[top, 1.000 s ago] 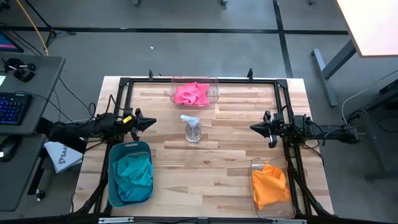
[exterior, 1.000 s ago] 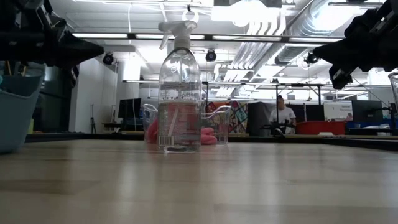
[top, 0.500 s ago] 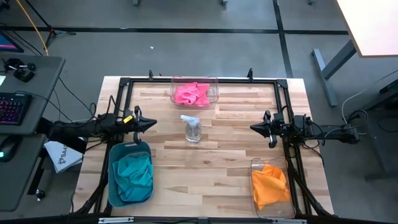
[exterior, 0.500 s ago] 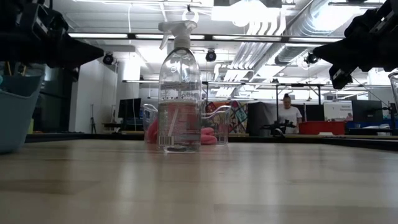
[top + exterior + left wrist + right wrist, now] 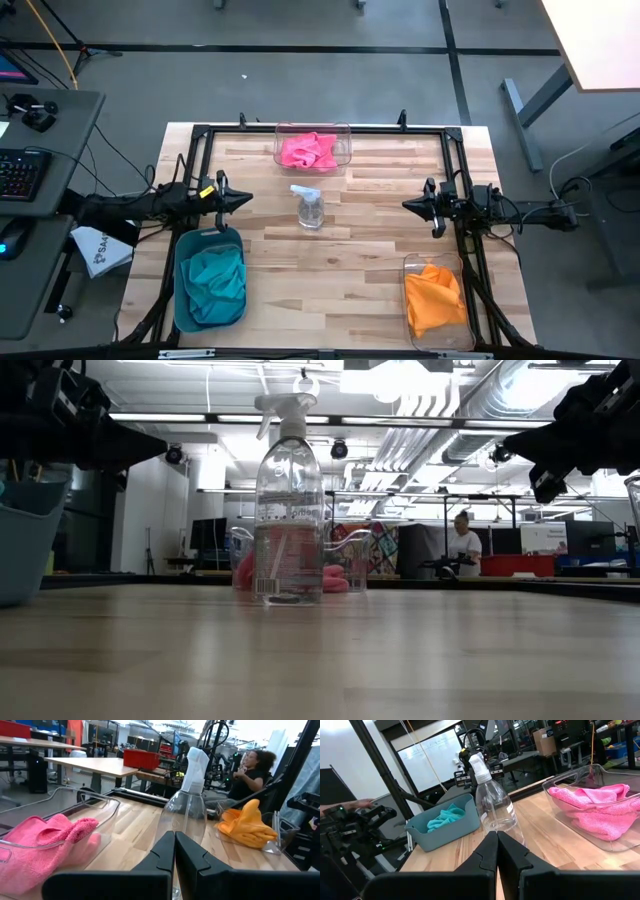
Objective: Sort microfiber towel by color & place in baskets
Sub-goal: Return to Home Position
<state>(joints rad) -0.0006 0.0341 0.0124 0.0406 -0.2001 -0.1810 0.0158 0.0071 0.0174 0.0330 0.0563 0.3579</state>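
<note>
Nearest you, nearside of the spray bottle (image 5: 309, 210), the teal towels (image 5: 213, 275) sit in the teal bin (image 5: 178, 290) to its left and the orange towel (image 5: 433, 298) in a clear bin (image 5: 430, 259) to its right, each close by its own arm. Level with the bottle, left gripper (image 5: 248, 198) and right gripper (image 5: 406, 206) flank it, long axes pointing at it, fingers together and empty, left one closer. Beyond it the pink towel (image 5: 308, 150) lies in the far clear bin (image 5: 345, 130), so I'd judge you've nothing loose to fetch.

Floor: grey concrete floor (image 5: 320, 85) | left: dark grey desk (image 5: 75, 110) with black keyboard (image 5: 20, 175) | overhead: white ceiling ducts (image 5: 500, 395), fluorescent strip lights (image 5: 175, 417)
</note>
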